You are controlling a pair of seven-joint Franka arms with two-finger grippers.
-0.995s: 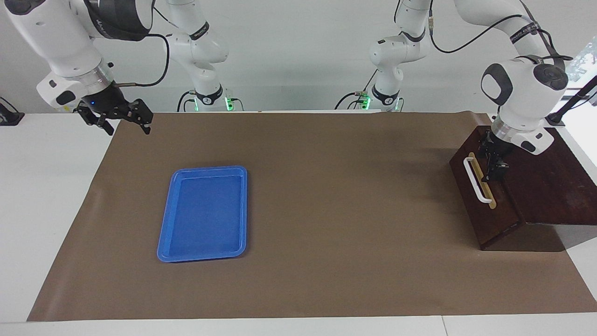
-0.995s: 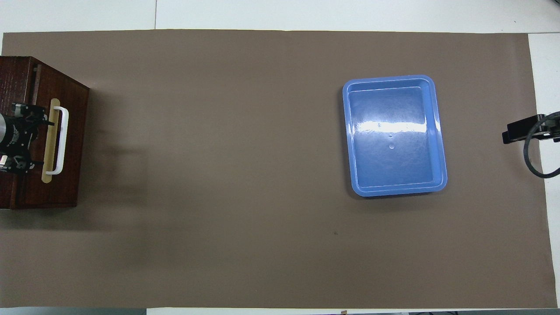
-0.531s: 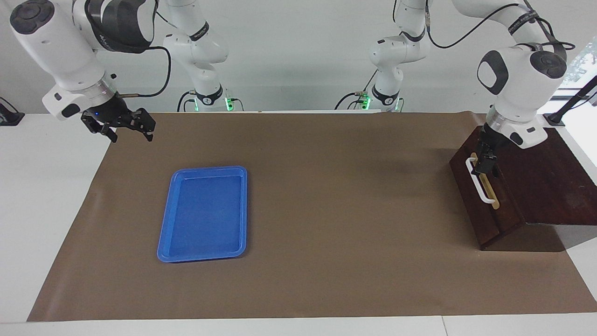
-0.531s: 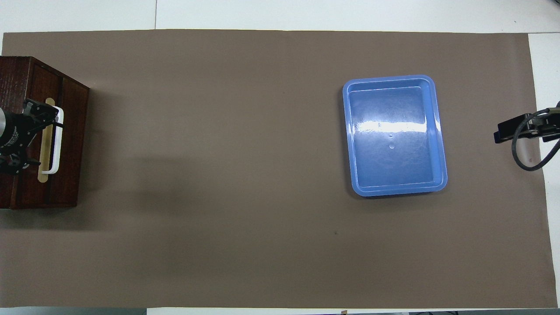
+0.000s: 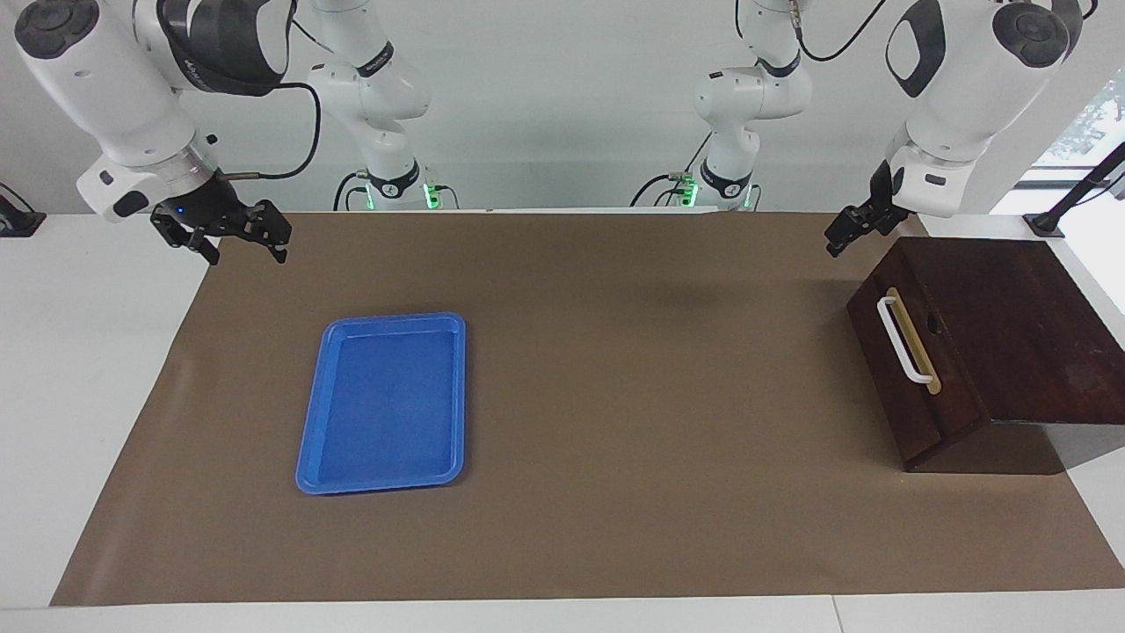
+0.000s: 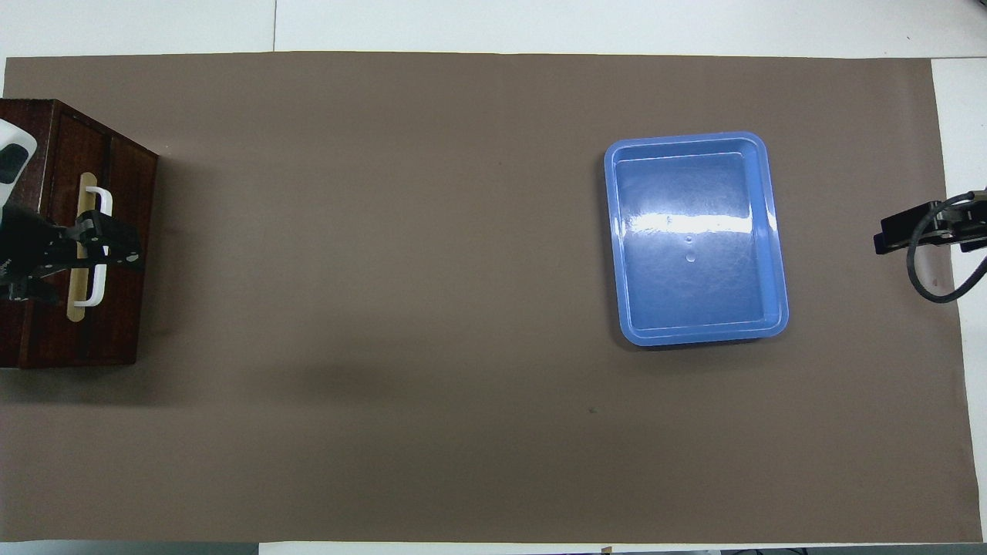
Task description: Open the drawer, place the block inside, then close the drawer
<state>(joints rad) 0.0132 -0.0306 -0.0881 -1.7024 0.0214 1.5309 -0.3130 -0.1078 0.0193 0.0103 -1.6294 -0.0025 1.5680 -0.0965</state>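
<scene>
Drawer (image 5: 914,352) stands at the left arm's end of the table, on the brown mat (image 5: 615,396). It looks shut: its front sits flush with the dark cabinet (image 5: 1011,334) and no pale interior shows. The front faces the middle of the table, toward the right arm's end. The white handle (image 5: 903,341) lies across that front, its long axis running from nearer the robots to farther from them.

Left gripper (image 5: 851,230) hangs in the air above the mat, high in front of the drawer and in line with the handle's middle, clear of the handle and touching nothing. Its fingers stand apart and empty. From the fingers the handle lies downward and toward the cabinet. The left arm is by far the nearer of the two.

Right gripper (image 5: 230,230) waits over the mat's edge at its own end, fingers spread, nothing between them. The blue tray (image 5: 384,403) lies on the mat nearer the table's middle than that gripper; it holds nothing.

Block: not visible in either view. With the drawer shut, I judge it may already be inside, but that cannot be confirmed.
</scene>
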